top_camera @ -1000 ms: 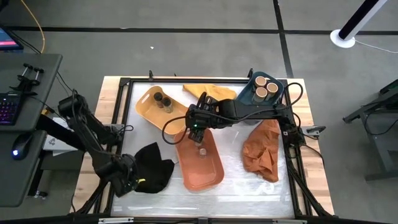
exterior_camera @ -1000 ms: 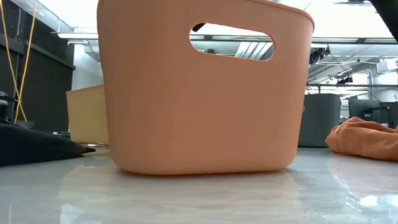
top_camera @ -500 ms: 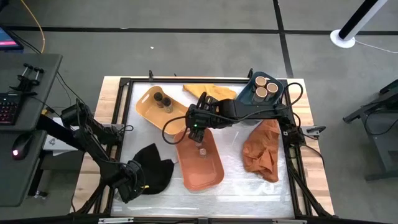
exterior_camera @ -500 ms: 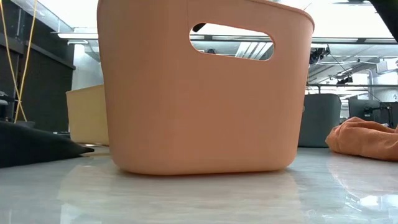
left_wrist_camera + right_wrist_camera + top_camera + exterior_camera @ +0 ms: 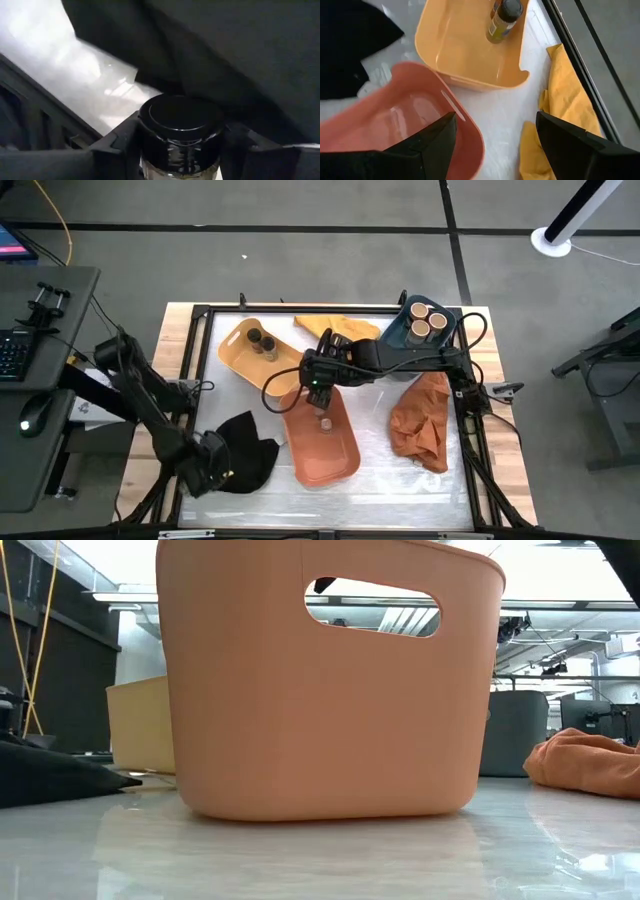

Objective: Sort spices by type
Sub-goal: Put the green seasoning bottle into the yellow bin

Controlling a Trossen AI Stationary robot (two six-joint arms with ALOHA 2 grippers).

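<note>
My left gripper (image 5: 210, 471) is at the table's near left, beside the black cloth (image 5: 250, 455), and is shut on a slim spice jar (image 5: 180, 125) with a black lid. My right gripper (image 5: 318, 383) hangs open (image 5: 495, 132) over the far end of the orange tub (image 5: 322, 435). One small jar (image 5: 325, 421) stands on that tub's floor. Two dark slim jars (image 5: 261, 341) stand in the yellow tub (image 5: 240, 360); one of them (image 5: 504, 17) shows in the right wrist view. Three tan-topped jars (image 5: 420, 319) sit in the blue tub (image 5: 400, 333). My left gripper pinches the jar between its two fingers (image 5: 117, 145), one on each side of the jar's upper part just under the black lid (image 5: 181, 112). The glass body runs out of the picture below. Whether the jar's base rests on the table does not show.
A yellow cloth (image 5: 340, 328) lies at the far edge and an orange cloth (image 5: 420, 420) on the right. In the low view the orange tub (image 5: 330, 690) fills the front, with the yellow tub (image 5: 140, 730) behind it. Bare table lies along the near edge (image 5: 400, 480).
My left arm has swayed a little by the black cloth, its gripper drifting slightly toward the near right and back, now shut on the jar. My right arm has kept still.
</note>
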